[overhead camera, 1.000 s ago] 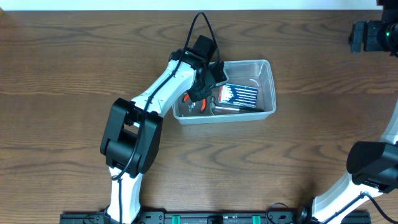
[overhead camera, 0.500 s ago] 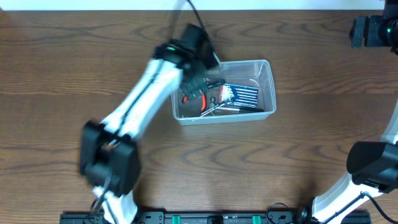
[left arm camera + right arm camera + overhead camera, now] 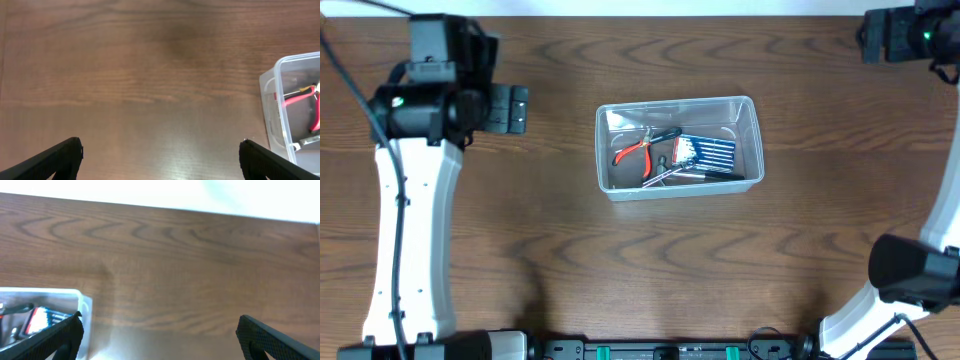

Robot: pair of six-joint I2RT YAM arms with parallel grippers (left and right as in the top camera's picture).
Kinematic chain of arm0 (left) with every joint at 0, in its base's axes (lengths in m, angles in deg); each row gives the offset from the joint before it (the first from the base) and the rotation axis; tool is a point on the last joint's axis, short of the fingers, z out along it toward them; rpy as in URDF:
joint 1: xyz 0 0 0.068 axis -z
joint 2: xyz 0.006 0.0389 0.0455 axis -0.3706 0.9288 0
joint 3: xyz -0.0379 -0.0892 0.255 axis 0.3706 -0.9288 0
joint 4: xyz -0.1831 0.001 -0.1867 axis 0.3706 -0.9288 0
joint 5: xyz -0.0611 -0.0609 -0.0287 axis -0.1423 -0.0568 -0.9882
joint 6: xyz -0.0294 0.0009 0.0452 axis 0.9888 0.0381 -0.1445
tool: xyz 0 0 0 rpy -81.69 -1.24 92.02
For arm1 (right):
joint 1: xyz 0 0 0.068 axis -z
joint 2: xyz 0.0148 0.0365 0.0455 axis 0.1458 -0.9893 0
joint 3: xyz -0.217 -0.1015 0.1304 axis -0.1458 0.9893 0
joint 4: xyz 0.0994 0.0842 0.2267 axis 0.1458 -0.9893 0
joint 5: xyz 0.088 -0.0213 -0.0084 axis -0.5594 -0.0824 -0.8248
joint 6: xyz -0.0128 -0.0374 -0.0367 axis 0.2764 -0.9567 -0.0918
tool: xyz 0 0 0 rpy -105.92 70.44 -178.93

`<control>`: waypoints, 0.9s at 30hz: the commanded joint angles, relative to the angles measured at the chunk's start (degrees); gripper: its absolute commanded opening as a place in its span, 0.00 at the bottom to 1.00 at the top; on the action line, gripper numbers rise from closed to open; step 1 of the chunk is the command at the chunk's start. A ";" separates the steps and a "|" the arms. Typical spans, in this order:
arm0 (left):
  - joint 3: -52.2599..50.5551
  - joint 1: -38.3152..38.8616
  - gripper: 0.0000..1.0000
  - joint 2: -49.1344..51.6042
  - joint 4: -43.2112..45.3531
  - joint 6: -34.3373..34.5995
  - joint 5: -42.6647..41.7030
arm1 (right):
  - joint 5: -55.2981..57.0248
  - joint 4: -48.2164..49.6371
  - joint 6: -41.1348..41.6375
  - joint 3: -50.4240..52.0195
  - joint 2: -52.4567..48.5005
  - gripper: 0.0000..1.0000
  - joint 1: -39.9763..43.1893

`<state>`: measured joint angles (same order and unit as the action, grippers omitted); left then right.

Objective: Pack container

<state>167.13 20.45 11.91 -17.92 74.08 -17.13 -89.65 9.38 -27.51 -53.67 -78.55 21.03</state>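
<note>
packed tub at mid-table, both claws spread and empty

the clear, round-cornered rectangular plastic container [image 3: 680, 190] is seen near the middle of the brown wooden table [image 3: 620, 270]. inside it, red-handled pliers [image 3: 632, 152] are laid at the left end, a slim metal tool [image 3: 672, 175] by the near wall, and a flat blue-and-black pack [image 3: 708, 152] to the right. farther back and well to the left, the left gripper [image 3: 512, 108] is held with fingers wide apart, nothing between them. at the far right corner the right gripper [image 3: 868, 35] is likewise spread and empty. a second ago the left gripper was over the tub's left end above the pliers; it has since been drawn away.
</note>
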 commanded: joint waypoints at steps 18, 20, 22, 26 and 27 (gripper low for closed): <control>-46.80 6.14 0.98 -44.28 23.19 -4.70 0.70 | -1.75 13.73 -1.18 50.90 37.53 0.99 0.59; -52.06 6.14 0.98 -49.00 25.33 -7.50 2.32 | -1.66 18.78 -2.89 59.58 43.39 0.99 -0.70; -56.41 6.14 0.98 -52.89 27.45 -8.00 3.02 | -1.70 22.43 -3.19 66.60 48.33 0.99 -1.84; -60.67 6.14 0.98 -57.61 29.11 -7.98 3.02 | -1.79 26.91 -3.08 76.91 55.30 0.99 -3.02; -60.96 6.14 0.98 -58.07 29.11 -7.98 3.02 | -1.79 26.84 -2.64 78.51 56.35 0.99 -3.04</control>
<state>107.18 26.37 -44.55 10.43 67.61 -15.39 -91.24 35.54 -29.32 20.69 -24.52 18.80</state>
